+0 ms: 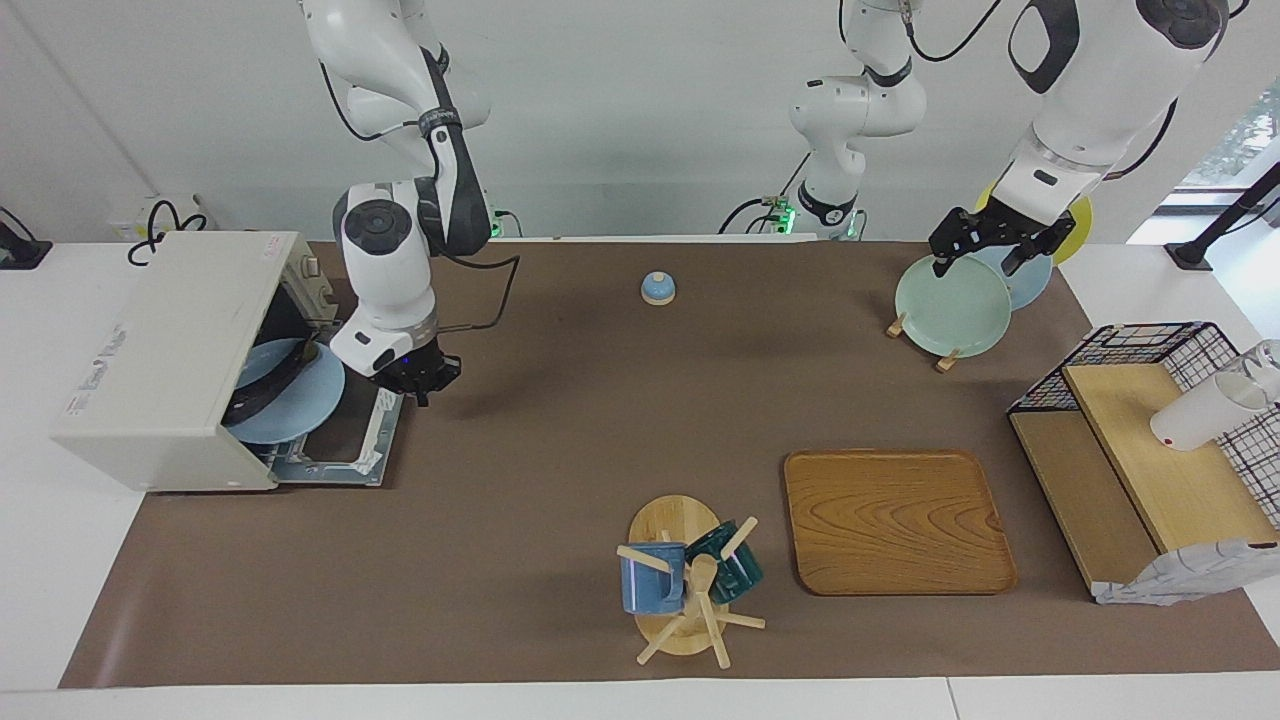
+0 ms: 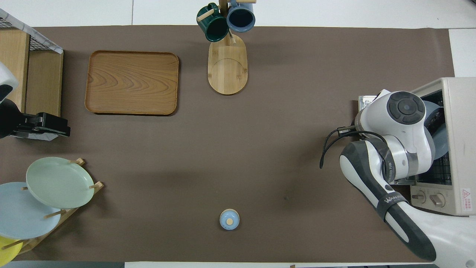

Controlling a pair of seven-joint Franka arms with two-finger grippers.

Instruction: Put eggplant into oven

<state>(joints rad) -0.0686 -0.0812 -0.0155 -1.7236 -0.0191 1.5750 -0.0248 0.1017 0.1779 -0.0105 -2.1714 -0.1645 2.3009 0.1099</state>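
Observation:
The cream-white oven (image 1: 160, 360) stands at the right arm's end of the table, its door (image 1: 345, 445) folded down flat. A light blue plate (image 1: 300, 405) sticks partly out of the oven mouth. A long dark shape lies across it, which looks like the eggplant (image 1: 268, 385). My right gripper (image 1: 420, 385) hangs just over the edge of the open door, beside the plate and apart from it. In the overhead view the oven (image 2: 461, 130) shows, but my right arm hides the gripper. My left gripper (image 1: 985, 255) is open and empty high above the table between the plate rack and the shelf.
A plate rack holds a green plate (image 1: 952, 305) and others at the left arm's end. A wire-and-wood shelf (image 1: 1150, 440) carries a white cup (image 1: 1200, 410). A wooden tray (image 1: 895, 520), a mug tree (image 1: 690, 580) and a small blue knob-like object (image 1: 658, 288) stand on the brown mat.

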